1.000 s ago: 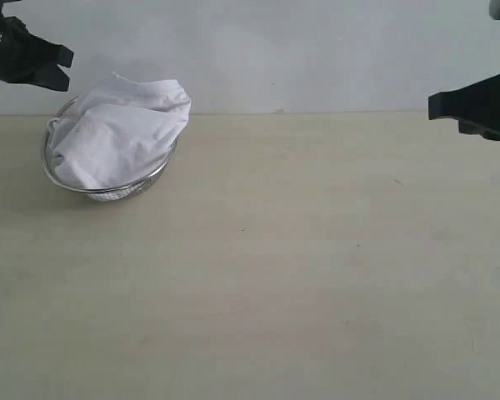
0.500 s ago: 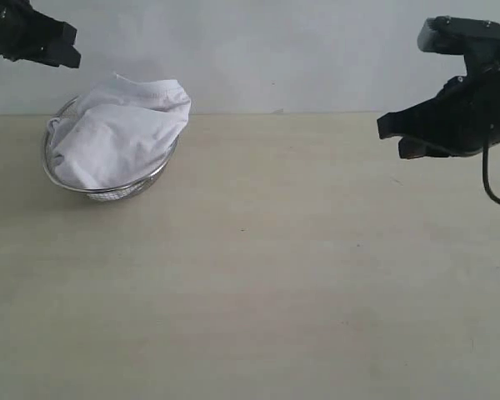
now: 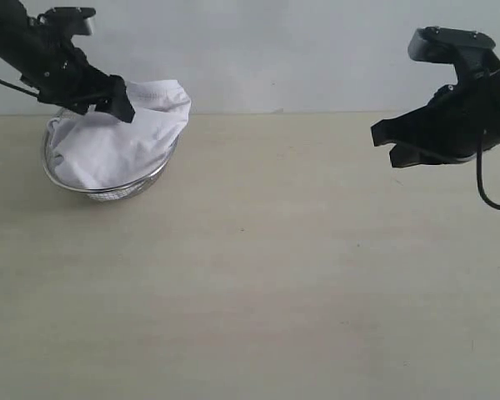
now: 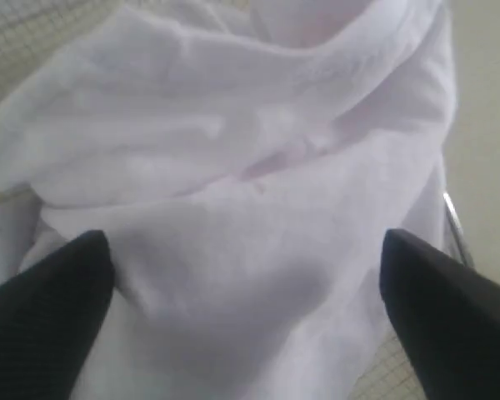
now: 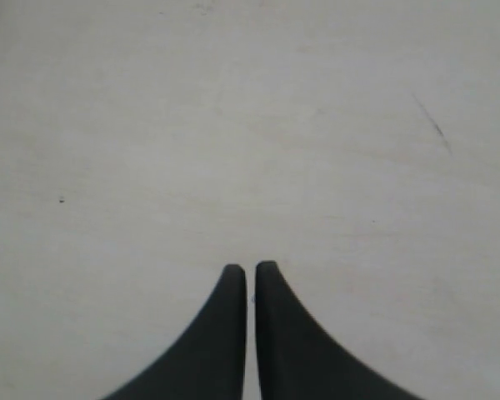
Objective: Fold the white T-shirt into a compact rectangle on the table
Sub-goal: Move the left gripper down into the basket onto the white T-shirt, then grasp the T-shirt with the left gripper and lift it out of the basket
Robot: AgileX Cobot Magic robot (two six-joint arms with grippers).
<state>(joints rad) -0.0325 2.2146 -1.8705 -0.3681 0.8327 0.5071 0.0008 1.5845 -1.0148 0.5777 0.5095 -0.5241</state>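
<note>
Step in hand: fetching. The shirt [image 3: 117,146] lies bunched in the basket [image 3: 108,192], far left of the table [image 3: 275,275].
Left gripper [image 4: 242,242]: jaws wide apart, close over the cloth.
Right gripper [image 5: 250,268]: jaws together, empty.
Next, we judge: lower, pinch a fold, lift out.

Soft, even light fills the outside view: the desk [image 3: 258,275] shows no glare, with only a faint shadow by the basket [image 3: 108,193]. My left wrist view is blurred all over, the shirt [image 4: 258,208] pale and close with grey-shaded folds. My right wrist view is sharper, yet my right gripper [image 5: 251,271] reads as a flat black shape.
</note>
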